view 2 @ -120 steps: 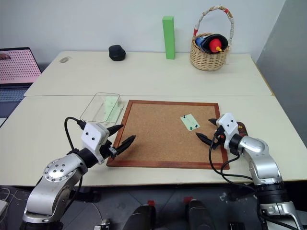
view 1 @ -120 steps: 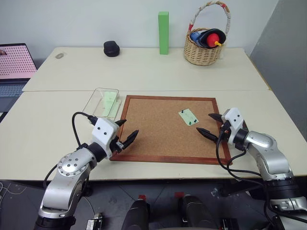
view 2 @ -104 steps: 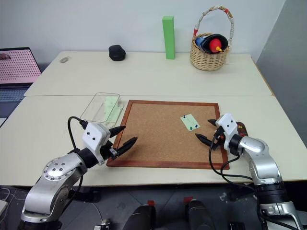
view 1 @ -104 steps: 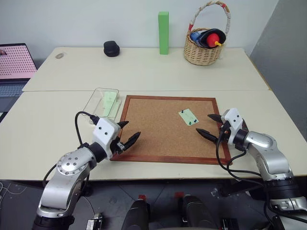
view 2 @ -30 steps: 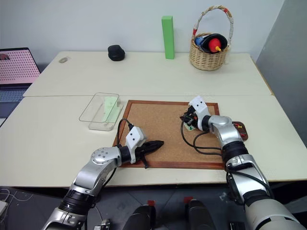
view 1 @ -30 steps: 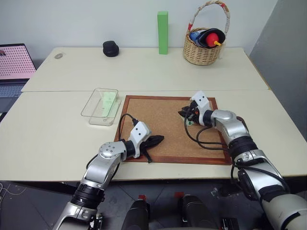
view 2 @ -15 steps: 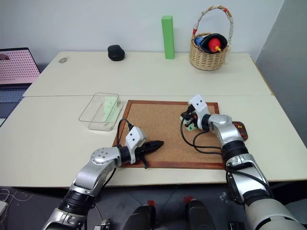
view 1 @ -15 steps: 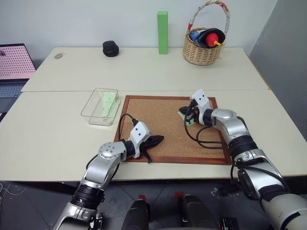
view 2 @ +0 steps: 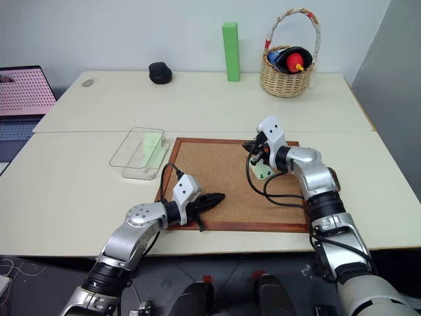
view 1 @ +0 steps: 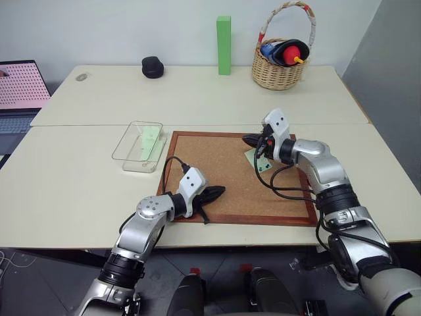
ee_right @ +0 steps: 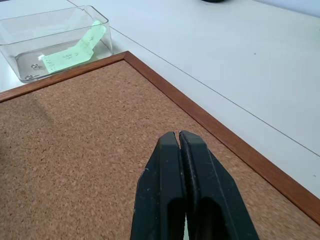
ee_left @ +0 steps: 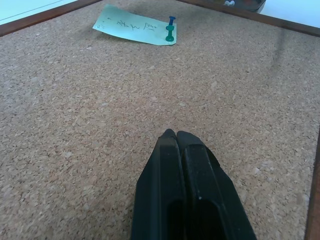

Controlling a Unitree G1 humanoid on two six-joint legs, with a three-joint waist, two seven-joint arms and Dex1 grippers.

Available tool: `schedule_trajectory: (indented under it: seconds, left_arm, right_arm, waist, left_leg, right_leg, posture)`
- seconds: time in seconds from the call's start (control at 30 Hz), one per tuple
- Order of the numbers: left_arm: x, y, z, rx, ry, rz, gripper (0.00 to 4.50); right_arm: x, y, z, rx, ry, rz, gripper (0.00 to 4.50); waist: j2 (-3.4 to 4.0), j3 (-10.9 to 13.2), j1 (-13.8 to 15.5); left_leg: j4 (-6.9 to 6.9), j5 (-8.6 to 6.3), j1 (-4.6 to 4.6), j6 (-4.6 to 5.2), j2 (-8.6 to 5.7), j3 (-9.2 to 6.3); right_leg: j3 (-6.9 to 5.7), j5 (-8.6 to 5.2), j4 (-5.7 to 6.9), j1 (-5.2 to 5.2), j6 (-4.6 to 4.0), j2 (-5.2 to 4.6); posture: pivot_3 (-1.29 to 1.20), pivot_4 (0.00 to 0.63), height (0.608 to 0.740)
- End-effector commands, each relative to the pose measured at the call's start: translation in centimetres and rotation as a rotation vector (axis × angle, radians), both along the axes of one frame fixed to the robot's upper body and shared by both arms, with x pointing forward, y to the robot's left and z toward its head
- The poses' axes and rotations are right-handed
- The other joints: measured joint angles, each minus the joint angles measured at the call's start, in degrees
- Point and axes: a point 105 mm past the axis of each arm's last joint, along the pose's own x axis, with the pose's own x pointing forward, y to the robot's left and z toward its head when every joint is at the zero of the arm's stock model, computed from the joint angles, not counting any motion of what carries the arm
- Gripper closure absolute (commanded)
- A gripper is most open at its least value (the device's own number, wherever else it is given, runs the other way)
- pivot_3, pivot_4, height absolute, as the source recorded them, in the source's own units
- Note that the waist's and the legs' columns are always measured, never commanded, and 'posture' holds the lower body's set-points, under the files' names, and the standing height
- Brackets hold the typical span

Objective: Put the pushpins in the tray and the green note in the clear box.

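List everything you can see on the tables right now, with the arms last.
corkboard: one, brown with a red-brown frame, middle of the near table
note: one, pale green, lying on the corkboard near the right pincer
pushpins: two visible, one dark green and one blue, stuck in one end of the note
clear box: one, see-through, left of the corkboard
slip: one, pale green, inside the clear box
tray: one, dark, just past the corkboard's right frame, mostly hidden
block: one, bright green, upright on the far table
basket: one, wicker, far right, holding red and blue items
lump: one, black, far table
laptop: one, open, left edge
left pincer: shut, over the corkboard's near edge
right pincer: shut, above the note
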Motion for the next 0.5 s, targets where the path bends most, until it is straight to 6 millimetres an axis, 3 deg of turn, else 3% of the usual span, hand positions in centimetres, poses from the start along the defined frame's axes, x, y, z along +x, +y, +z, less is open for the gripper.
schedule_trajectory:
  seconds: [0.03, 0.2, 0.5]
  left_arm:
    - [-0.6, -0.1, -1.7, 0.028, 0.054, 0.002, 4.50]
    - [-0.5, -0.2, -1.8, 0.028, 0.052, -0.003, 4.50]
    - [0.0, 0.1, -1.8, 0.052, 0.038, -0.025, 4.50]
  right_arm:
    - [-0.7, -3.9, 2.5, 0.022, -0.056, -0.078, 4.48]
    - [-2.4, -9.5, 0.5, -0.072, -0.012, -0.223, 4.48]
    - [-5.4, -14.8, -2.4, -0.174, 0.099, -0.353, 4.48]
  waist:
    - [0.00, 0.0, 0.2]
    - [0.08, -0.1, 0.2]
    - [0.19, -0.1, 0.1]
  left_leg:
    - [0.00, 0.00, -0.03, 0.00, -0.01, -0.01]
    - [-0.02, 0.00, -0.05, 0.01, -0.03, -0.02]
    - [0.05, 0.00, 0.18, 0.01, -0.03, 0.12]
  right_leg:
    - [-0.01, 0.00, -0.02, 0.00, 0.00, -0.01]
    - [-0.03, -0.01, -0.08, 0.02, 0.00, -0.05]
    - [0.06, -0.14, -0.08, 0.19, -0.20, -0.04]
  posture:
    - [0.00, 0.150, 0.740]
    - [0.00, 0.150, 0.740]
    - [0.00, 0.150, 0.740]
